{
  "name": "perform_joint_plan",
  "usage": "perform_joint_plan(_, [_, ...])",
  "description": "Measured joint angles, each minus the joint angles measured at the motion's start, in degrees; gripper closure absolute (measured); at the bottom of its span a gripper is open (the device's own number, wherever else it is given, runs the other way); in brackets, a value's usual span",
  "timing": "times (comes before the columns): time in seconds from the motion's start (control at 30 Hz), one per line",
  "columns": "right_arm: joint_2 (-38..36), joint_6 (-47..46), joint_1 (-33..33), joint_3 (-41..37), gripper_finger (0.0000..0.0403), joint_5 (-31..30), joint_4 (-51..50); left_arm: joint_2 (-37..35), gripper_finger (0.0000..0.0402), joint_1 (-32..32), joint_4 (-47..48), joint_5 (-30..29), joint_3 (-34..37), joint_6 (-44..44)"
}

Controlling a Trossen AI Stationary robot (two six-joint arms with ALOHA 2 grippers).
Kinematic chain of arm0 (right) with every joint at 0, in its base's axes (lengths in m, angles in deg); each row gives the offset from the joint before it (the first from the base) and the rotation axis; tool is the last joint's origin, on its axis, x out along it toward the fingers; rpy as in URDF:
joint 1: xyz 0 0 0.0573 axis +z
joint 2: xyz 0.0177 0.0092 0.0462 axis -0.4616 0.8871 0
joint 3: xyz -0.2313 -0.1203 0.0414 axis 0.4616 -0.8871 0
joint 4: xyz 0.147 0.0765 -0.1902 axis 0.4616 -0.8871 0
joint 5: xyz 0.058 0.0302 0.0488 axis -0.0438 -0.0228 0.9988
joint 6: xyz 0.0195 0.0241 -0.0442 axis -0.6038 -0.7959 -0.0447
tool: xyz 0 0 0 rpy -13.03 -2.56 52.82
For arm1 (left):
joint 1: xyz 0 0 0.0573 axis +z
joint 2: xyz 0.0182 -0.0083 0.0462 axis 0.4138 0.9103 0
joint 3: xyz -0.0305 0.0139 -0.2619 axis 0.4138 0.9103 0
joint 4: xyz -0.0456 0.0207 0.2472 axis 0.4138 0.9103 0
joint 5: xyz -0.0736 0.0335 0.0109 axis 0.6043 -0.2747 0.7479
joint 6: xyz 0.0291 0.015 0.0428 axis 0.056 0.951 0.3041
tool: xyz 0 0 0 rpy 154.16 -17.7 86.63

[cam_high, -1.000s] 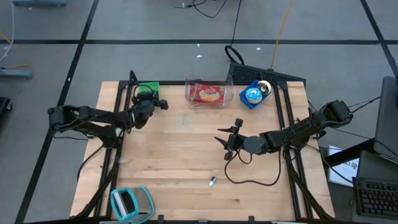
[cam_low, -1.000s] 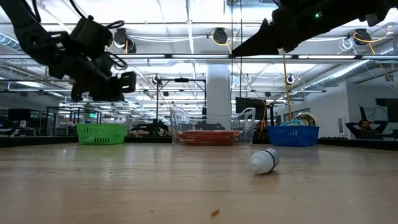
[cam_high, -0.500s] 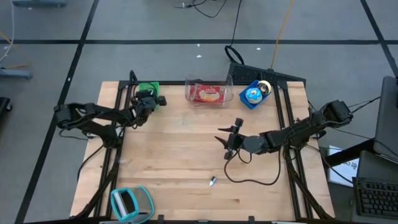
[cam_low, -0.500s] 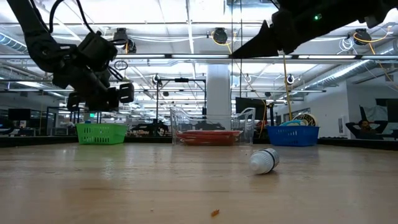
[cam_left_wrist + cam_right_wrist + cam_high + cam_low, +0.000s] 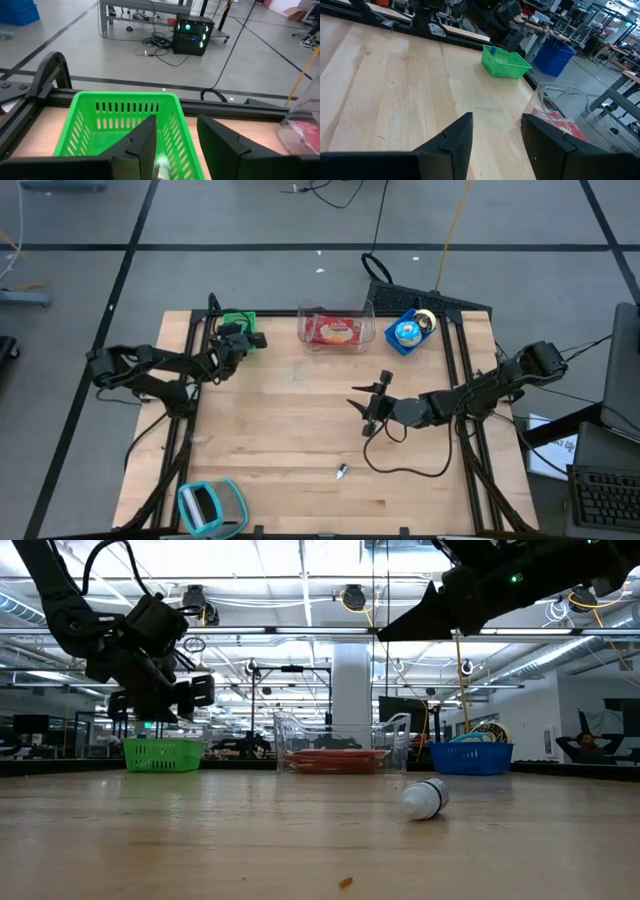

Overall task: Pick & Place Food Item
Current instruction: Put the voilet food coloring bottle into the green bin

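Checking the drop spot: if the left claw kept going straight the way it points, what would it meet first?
Probably the green basket. The left claw, fingers apart, points into it from just above, with something pale visible inside between the fingers. Depth is hard to judge.

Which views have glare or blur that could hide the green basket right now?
Low view: bright ceiling lights behind, so the left gripper shows as a dark silhouette above the green basket; the basket itself stays readable. Left wrist view: basket sharp, the gripper's own fingers soft, and a pale item between them is blurred. High view: even light, no glare.
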Motion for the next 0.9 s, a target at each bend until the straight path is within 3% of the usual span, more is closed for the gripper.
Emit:
perform_joint_plan(0.17, [0.00, 0.00, 0.02, 0.00, 0.0248, 0.02, 0.01, -2.27, 0.0239, -0.80, 0.10, 5.12, 0.00, 4.60])
perform_joint_plan(0.3, [0.00, -1.18, 0.46, 0.00, 0.0248, 3.33, -0.03, -7.43, 0.0234, -3.19, 0.65, 17.53, 0.00, 10.88])
perform_joint_plan(0.43, [0.00, -2.93, 0.46, 0.00, 0.0248, 16.32, -0.04, -13.08, 0.0234, -6.25, 0.61, 29.48, 0.00, 9.43])
perform_joint_plan(0.53, [0.50, -4.24, 0.46, 0.00, 0.0248, 28.26, 0.20, -17.21, 0.0234, -8.82, 0.43, 35.15, 0.00, 7.34])
perform_joint_plan(0.77, [9.12, -10.81, 2.58, 0.17, 0.0227, 39.44, 3.04, -21.54, 0.0233, -15.77, 0.09, 37.51, 0.00, 6.31])
perform_joint_plan(0.9, [16.51, -12.58, 4.49, 0.54, 0.0197, 40.60, 6.66, -21.51, 0.0233, -18.70, 0.22, 36.45, 0.00, 6.29])
